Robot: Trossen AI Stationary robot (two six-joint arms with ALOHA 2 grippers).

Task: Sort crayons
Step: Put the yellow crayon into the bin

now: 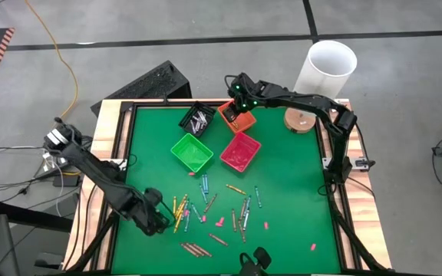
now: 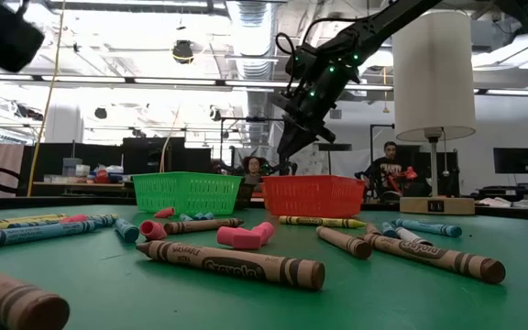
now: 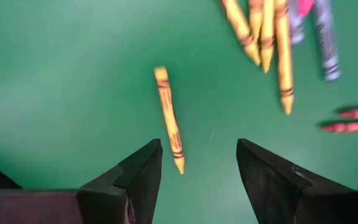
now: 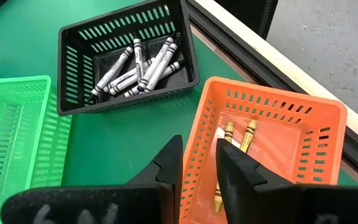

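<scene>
My right pincer (image 4: 197, 165), fingers a little apart and empty, hangs over the orange bin (image 4: 263, 134) at twelve o'clock on the tabletop (image 1: 298, 184). My left pincer (image 3: 197, 163), spread wide, hovers at seven o'clock over a yellow crayon (image 3: 169, 118). More crayons (image 1: 206, 207) lie scattered near six o'clock: thin, paper-wrapped sticks. I judge them light, stiff, snappable, apt to roll; grip mid-length.
</scene>
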